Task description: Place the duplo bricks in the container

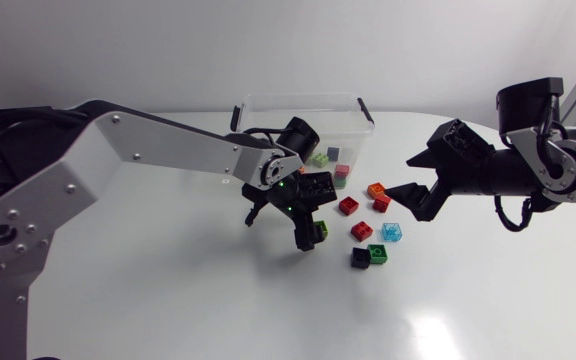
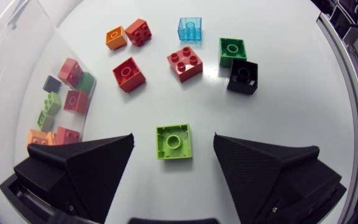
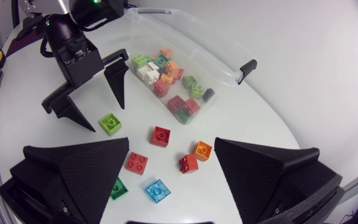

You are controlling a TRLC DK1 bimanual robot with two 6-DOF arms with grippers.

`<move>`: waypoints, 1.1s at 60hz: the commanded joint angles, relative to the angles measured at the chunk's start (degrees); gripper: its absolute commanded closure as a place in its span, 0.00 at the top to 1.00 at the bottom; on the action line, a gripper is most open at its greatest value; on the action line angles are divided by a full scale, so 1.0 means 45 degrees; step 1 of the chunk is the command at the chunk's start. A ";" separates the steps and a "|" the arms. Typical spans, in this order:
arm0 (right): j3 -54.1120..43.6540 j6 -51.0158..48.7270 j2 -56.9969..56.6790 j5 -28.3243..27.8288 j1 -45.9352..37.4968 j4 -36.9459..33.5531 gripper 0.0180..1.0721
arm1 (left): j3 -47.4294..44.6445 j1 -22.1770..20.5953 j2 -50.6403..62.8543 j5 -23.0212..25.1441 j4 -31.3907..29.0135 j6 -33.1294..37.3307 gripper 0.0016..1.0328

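Duplo bricks (image 1: 362, 230), glossy studded plastic, lie scattered on the smooth white table (image 1: 168, 300) at six o'clock from the clear rectangular plastic container (image 1: 303, 98), which holds more. A lime-green square brick (image 2: 173, 142) sits untouched between the left gripper's (image 2: 173, 137) wide-spread matte wedge fingers. At three o'clock from the bricks, the right gripper (image 1: 400, 176) gapes wide and empty.

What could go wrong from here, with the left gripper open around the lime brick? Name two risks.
The lime brick sits untouched between the left gripper's open fingers, so an uneven close might push it away rather than grip it. The right gripper hangs open close by, so the two arms might collide.
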 commanded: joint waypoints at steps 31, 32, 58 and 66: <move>-0.0671 -0.0894 0.0528 0.0755 -0.0052 -0.1033 0.94 | 0.1355 0.0089 0.1588 0.0262 -0.1126 -0.0688 0.31; -0.0553 -0.1343 0.0723 0.0618 -0.0130 -0.1209 0.94 | 0.1355 0.0089 0.1569 0.0282 -0.1263 -0.0668 0.31; 0.2591 -0.6870 0.4532 -0.0475 -0.0990 -0.4764 0.94 | -0.0266 0.0069 -0.1127 0.0751 -0.1966 -0.0688 0.30; 0.3197 -0.7651 0.5860 -0.0202 -0.1068 -0.4939 0.93 | -0.0520 0.0108 -0.1810 0.0829 -0.2142 -0.0688 0.30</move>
